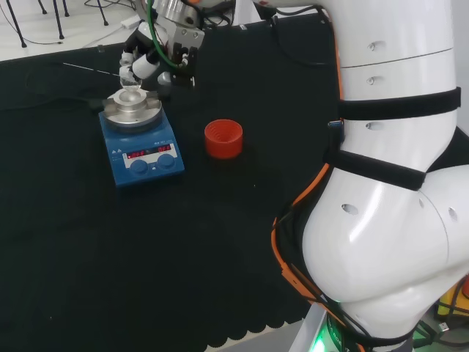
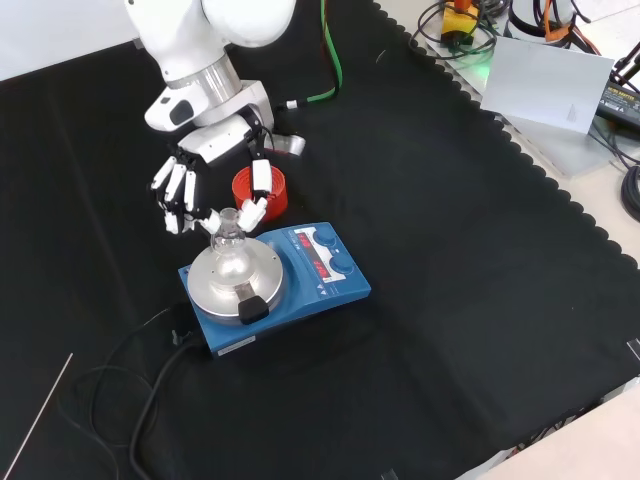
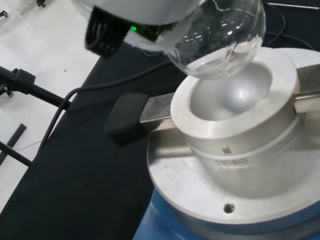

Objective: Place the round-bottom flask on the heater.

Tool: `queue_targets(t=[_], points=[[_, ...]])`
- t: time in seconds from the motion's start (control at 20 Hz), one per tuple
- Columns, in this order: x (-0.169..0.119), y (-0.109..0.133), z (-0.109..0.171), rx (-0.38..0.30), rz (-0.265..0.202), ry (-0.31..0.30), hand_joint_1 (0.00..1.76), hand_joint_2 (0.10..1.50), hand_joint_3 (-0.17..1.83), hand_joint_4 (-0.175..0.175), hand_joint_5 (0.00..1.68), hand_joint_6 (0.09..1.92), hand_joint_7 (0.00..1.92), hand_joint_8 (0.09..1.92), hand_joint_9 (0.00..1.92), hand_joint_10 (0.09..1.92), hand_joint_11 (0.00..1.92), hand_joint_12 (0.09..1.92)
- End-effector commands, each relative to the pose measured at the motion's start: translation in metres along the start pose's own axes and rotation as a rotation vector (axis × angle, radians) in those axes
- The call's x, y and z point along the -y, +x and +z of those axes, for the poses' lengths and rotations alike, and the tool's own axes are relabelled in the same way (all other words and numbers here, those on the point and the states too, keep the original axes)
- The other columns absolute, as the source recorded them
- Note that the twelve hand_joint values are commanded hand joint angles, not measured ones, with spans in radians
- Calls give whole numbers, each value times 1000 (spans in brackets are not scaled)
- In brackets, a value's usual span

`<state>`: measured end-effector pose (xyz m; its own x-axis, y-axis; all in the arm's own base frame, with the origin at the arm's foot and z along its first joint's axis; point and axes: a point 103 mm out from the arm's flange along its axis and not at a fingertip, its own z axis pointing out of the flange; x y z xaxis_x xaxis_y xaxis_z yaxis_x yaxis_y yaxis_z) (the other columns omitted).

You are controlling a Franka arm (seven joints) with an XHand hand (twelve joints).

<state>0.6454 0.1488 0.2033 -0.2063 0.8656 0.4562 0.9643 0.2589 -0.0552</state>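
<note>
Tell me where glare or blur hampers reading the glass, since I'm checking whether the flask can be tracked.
Wrist view: bright reflections streak the clear glass round-bottom flask, and the white part of the hand beside it is blurred. Front view: the flask blends into the shiny silver heating block of the blue heater. Head view: the flask is a faint glint under the hand.

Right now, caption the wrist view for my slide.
Glass flask just above the heater's metal bowl, not yet seated.
</note>
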Motion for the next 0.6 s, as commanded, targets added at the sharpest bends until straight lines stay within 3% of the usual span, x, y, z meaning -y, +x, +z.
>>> queue_targets(t=[0.05, 0.6], points=[[-2, 4, 6, 5, -7, 12, 1128, 627, 901, -23, 1101, 1091, 514, 575, 708, 531, 339, 1312], [-6, 7, 17, 16, -6, 25, 1129, 626, 903, -24, 1102, 1091, 514, 576, 707, 531, 339, 1312]])
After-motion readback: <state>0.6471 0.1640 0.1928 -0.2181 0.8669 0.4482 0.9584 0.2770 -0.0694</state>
